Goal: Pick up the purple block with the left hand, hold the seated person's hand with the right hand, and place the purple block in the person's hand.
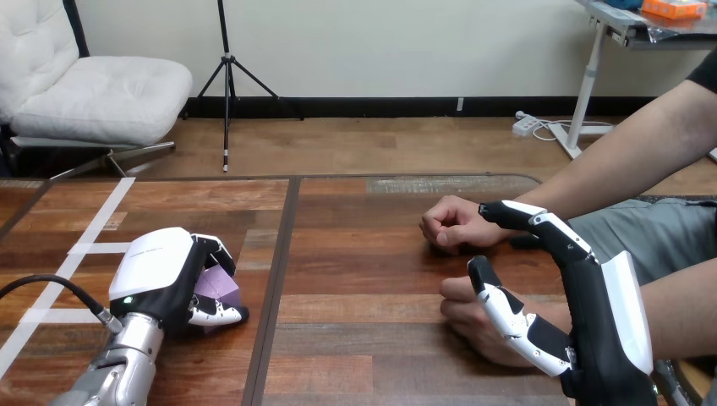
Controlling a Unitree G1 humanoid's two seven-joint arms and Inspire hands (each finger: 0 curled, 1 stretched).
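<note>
Head camera, forward-down across the table (363,262)

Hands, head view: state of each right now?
left hand: shut on the purple block.
right hand: open, fingers loosely bent, next to the person's nearer hand, not curled round it.

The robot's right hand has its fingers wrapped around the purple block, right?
No, one thing is wrong: it is the left hand that has its fingers wrapped around the purple block. The head view shows this.
</note>
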